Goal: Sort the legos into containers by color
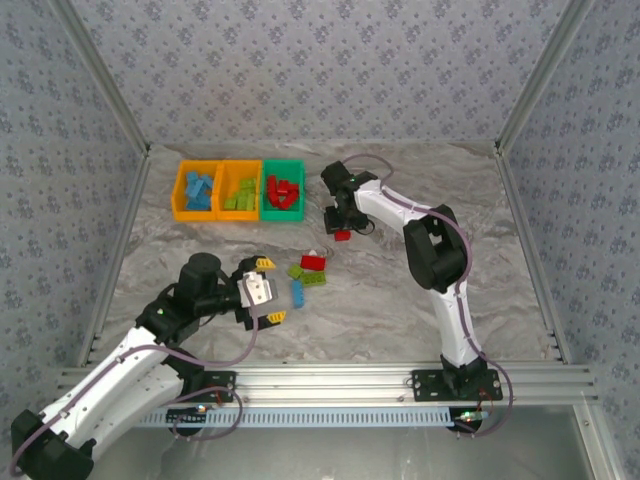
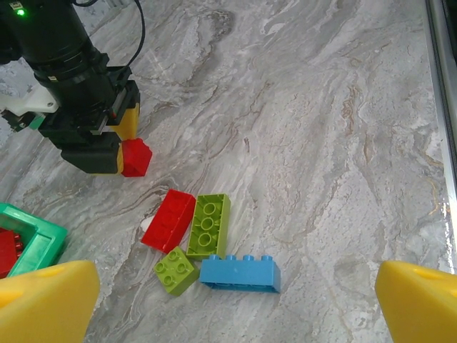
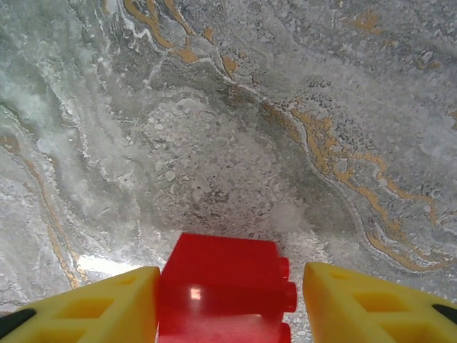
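Four loose red, lime and blue plastic bricks [image 2: 207, 225] sit by the wide-open, empty left fingers [image 2: 46, 296]. Farther out, the right fingers [image 3: 86, 307] straddle a small red studded brick [image 3: 221, 286] on the table [image 2: 321, 143], grip unclear. Next, probably: firm pinch, then the green plastic bin [image 1: 282, 214] behind.

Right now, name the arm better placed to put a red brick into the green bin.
Right arm: its jaws flank a red brick near the green bin. The left arm's open jaws sit nearer the front, by the loose pile.

Containers [image 1: 240, 190] stand in a row far-left on the tabletop [image 1: 420, 300]; loose legos [image 1: 308, 272] cluster nearer; one brick [image 3: 221, 286] sits between the right gripper [image 1: 343, 232]'s fingers [image 3: 86, 304].
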Available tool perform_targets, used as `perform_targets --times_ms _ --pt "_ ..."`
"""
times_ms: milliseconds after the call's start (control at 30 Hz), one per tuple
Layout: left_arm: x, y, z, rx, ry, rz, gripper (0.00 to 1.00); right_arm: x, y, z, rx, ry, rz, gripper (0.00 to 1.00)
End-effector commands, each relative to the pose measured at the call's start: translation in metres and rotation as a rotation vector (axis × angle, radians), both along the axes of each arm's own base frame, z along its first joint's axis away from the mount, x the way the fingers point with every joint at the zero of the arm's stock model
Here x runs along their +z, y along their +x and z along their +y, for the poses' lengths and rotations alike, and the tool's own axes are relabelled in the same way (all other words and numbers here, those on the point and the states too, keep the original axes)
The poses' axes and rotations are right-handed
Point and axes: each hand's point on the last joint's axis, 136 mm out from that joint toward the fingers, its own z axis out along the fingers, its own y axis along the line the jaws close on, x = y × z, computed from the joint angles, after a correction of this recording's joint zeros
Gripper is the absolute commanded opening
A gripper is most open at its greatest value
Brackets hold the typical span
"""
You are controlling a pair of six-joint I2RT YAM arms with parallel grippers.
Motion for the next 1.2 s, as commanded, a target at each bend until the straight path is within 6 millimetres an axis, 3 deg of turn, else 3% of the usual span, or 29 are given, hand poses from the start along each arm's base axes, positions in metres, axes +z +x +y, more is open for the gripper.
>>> perform_targets --times_ms 0,167,267,367,467,600,700,867,1000,1167 --pt "0.015 -0.002 -0.004 -0.030 -0.018 -0.033 0.99 -0.006 -0.005 -0.006 -0.014 -0.046 0.004 0.55" --pt "0.015 -0.002 -0.004 -0.027 -0.017 -0.034 0.99 -0.005 -0.007 -0.005 0.005 -0.036 0.013 0.51" --pt "0.014 -0.001 -0.003 -0.024 -0.013 -0.036 0.99 0.008 -0.008 0.000 0.015 -0.029 0.001 0.46" --pt "0.014 0.001 -0.003 -0.016 -0.011 -0.039 0.99 0.038 -0.005 0.008 0.026 -0.008 -0.061 0.44" --pt "0.016 0.006 0.000 0.016 -0.009 -0.054 0.99 0.080 -0.006 0.026 0.066 0.025 -0.161 0.43" --pt "0.019 0.027 0.013 0.149 0.013 -0.108 0.99 0.129 -0.011 0.071 0.146 0.132 -0.297 0.43" --pt "0.020 0.036 0.023 0.221 0.028 -0.141 0.99 0.151 -0.008 0.106 0.189 0.214 -0.385 0.43" --pt "0.019 0.038 0.025 0.236 0.023 -0.154 0.99 0.157 0.022 0.139 0.193 0.258 -0.486 0.43" --pt "0.017 0.039 0.024 0.231 0.026 -0.145 0.99 0.145 0.054 0.155 0.196 0.218 -0.530 0.43" --pt "0.015 0.040 0.025 0.236 0.033 -0.145 0.99 0.124 0.087 0.160 0.203 0.176 -0.527 0.45"
